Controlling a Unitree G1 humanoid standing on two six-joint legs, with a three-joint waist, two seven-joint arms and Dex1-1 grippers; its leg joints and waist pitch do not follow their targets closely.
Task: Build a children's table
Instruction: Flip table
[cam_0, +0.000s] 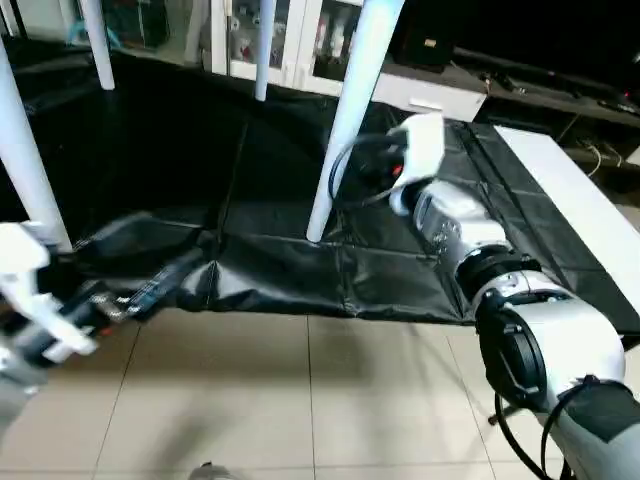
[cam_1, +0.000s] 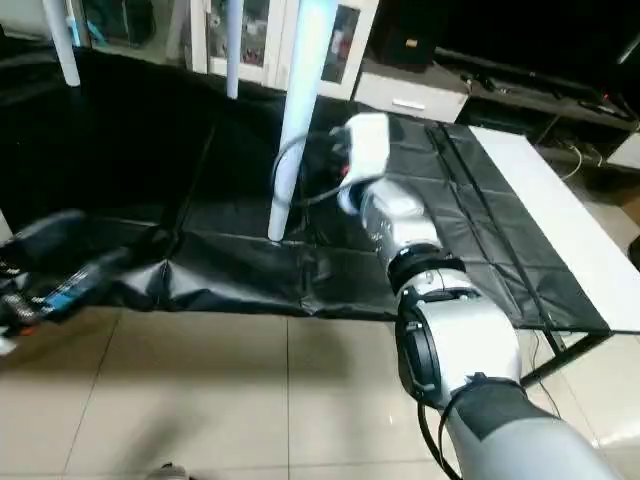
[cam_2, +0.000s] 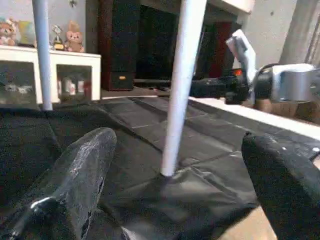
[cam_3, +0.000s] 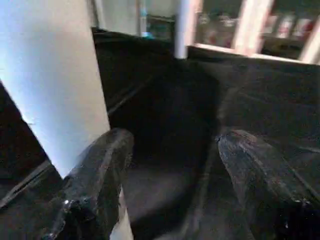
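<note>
legs (cam_0: 352, 110): up in the air, four of them, standing on the black sheet (cam_0: 300, 270).
near leg: standing in its corner, looks screwed in.
right claw (cam_3: 170, 165): open, beside the near leg, holding nothing.
left claw (cam_2: 175, 175): wide open, empty, low by the sheet's edge.

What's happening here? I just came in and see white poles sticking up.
A humanoid robot is building a children's table on a black sheet. Four white legs already stand upright on the sheet. The right pincer is open beside the nearest leg, not gripping it. The left pincer is open and empty, low near the sheet's front edge.
</note>
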